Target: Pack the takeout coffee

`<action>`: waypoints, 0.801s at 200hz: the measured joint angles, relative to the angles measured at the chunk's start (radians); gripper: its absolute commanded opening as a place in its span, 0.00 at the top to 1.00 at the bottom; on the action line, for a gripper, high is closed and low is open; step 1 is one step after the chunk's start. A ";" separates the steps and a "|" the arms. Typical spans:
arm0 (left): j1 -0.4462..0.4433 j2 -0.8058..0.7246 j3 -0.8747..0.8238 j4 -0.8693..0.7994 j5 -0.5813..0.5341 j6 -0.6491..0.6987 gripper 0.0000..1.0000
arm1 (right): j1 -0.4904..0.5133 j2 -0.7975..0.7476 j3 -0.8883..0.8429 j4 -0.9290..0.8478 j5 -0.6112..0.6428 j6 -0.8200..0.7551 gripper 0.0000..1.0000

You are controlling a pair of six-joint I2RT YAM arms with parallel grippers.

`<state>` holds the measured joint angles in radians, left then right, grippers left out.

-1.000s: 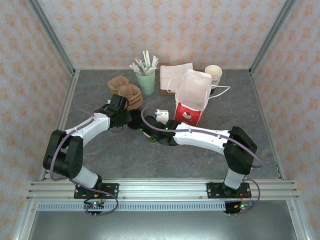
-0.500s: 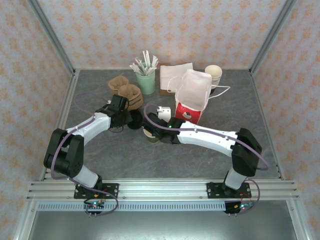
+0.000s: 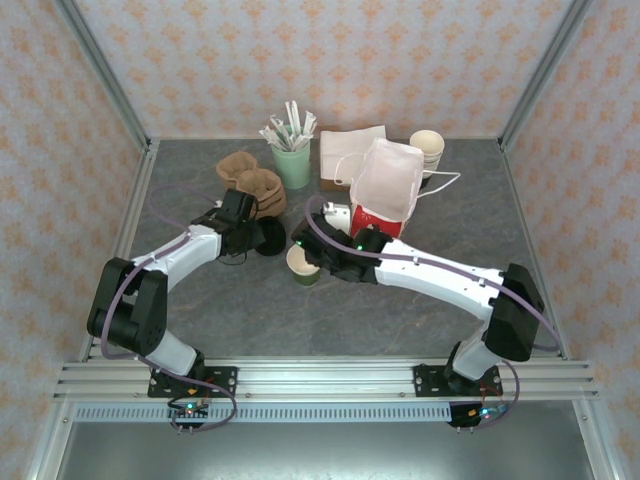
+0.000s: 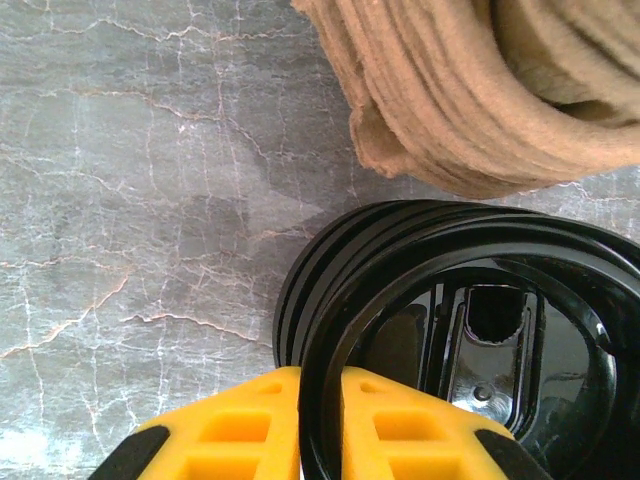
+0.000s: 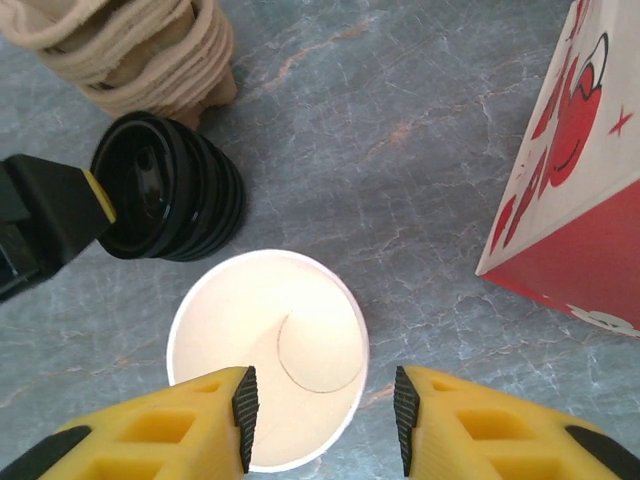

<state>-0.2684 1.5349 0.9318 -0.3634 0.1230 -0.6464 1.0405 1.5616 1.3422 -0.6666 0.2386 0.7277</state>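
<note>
I've got a grey marbled table (image 3: 420,300) under me: open cup (image 3: 302,264) mid-table, black lids (image 3: 270,238) stacked flat just beside it, brown cardboard stacks (image 3: 252,182) behind those. Along the back, stirrer cup (image 3: 292,166), napkins (image 3: 345,150), cup stack (image 3: 427,150), red bag (image 3: 378,226) in front.

Peach patterned walls (image 3: 300,60), grey marbled tabletop (image 3: 400,330)

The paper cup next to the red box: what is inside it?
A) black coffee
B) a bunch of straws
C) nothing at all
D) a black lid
C: the right wrist view looks straight down into the paper cup, and all you can see is its bare cream bottom, with no drink, lid or straws in it.
</note>
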 measured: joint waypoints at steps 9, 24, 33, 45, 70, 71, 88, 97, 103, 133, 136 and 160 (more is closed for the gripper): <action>-0.004 -0.007 0.006 -0.011 0.000 0.000 0.85 | -0.006 -0.007 0.000 0.005 -0.012 -0.004 0.56; -0.013 -0.034 0.020 -0.038 -0.001 0.004 0.85 | -0.011 -0.014 0.008 0.008 -0.030 -0.013 0.56; -0.014 -0.055 0.030 -0.053 -0.003 0.007 0.85 | -0.011 -0.014 0.021 0.010 -0.042 -0.020 0.56; -0.020 -0.085 0.040 -0.071 -0.005 0.008 0.85 | -0.011 -0.014 0.040 0.012 -0.057 -0.028 0.57; -0.020 -0.144 0.058 -0.120 -0.008 0.015 0.85 | -0.016 -0.014 0.088 0.017 -0.092 -0.050 0.57; -0.020 -0.147 0.060 -0.122 -0.008 0.015 0.85 | -0.016 -0.014 0.090 0.017 -0.094 -0.050 0.57; -0.024 -0.184 0.071 -0.166 -0.010 0.019 0.85 | -0.022 -0.012 0.132 0.016 -0.117 -0.069 0.56; -0.031 -0.203 0.077 -0.192 -0.011 0.019 0.85 | -0.026 -0.005 0.163 0.014 -0.127 -0.079 0.56; -0.038 -0.215 0.084 -0.213 -0.011 0.019 0.85 | -0.027 0.003 0.185 0.012 -0.132 -0.086 0.56; -0.082 -0.275 0.130 -0.316 -0.019 0.026 0.85 | -0.029 0.054 0.276 0.006 -0.154 -0.123 0.56; -0.088 -0.280 0.135 -0.327 -0.020 0.026 0.85 | -0.029 0.059 0.282 0.004 -0.157 -0.126 0.55; -0.119 -0.326 0.170 -0.404 -0.027 0.026 0.85 | -0.029 0.092 0.324 -0.019 -0.172 -0.154 0.55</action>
<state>-0.3874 1.2087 1.1019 -0.7677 0.0959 -0.6201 1.0115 1.6539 1.6665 -0.6857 0.0662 0.5735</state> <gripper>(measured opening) 0.151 0.445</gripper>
